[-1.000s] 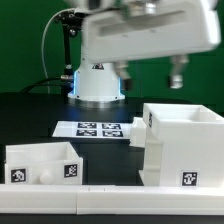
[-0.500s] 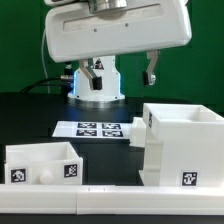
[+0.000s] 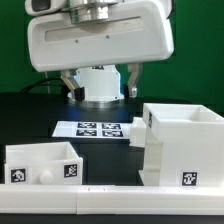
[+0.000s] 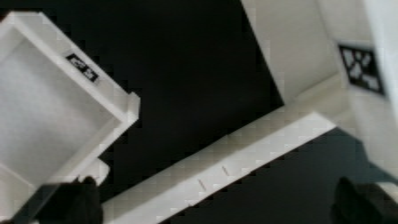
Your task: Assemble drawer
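The drawer's large white box housing (image 3: 188, 145) stands at the exterior view's right, with a tag on its front. A smaller white tray (image 3: 42, 162) with tags sits at the left. My gripper (image 3: 102, 88) hangs high above the table between them, open and empty, fingers wide apart. In the wrist view the gripper (image 4: 217, 205) is above the long white bar. There the tray (image 4: 50, 110) lies to one side and the housing (image 4: 329, 45) to the other. I cannot make out a second tray as a separate part.
A long white bar (image 3: 100, 196) lies along the front edge, also shown in the wrist view (image 4: 240, 160). The marker board (image 3: 100, 129) lies flat behind the parts. The robot base (image 3: 100, 82) stands at the back.
My gripper has swung toward the exterior view's left, from above the housing to above the gap between tray and housing. The parts have not moved.
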{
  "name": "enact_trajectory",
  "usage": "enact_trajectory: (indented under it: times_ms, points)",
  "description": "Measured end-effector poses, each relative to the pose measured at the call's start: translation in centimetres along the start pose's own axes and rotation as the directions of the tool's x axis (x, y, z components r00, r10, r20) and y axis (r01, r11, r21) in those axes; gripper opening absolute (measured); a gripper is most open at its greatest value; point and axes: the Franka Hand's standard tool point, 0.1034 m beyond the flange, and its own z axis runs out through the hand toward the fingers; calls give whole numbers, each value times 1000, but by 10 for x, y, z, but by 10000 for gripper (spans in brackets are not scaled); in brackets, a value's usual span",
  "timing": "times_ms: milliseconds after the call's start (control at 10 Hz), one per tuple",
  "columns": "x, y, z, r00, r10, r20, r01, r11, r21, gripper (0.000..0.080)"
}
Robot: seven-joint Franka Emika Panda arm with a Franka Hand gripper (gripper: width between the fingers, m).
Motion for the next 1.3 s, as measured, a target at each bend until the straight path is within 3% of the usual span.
enact_trajectory:
  times_ms: [100, 500, 700, 800, 1300]
  points:
    - [1, 1, -1, 994, 111, 21, -112, 993, 32, 649]
    - [1, 2, 1, 939, 342, 26, -343, 939, 24, 649]
    - [6, 6, 15, 764, 645, 22, -645, 764, 13, 649]
    - [11, 10, 22, 666, 746, 17, -746, 665, 32, 649]
    - [10, 8, 24, 461, 887, 30, -888, 460, 27, 649]
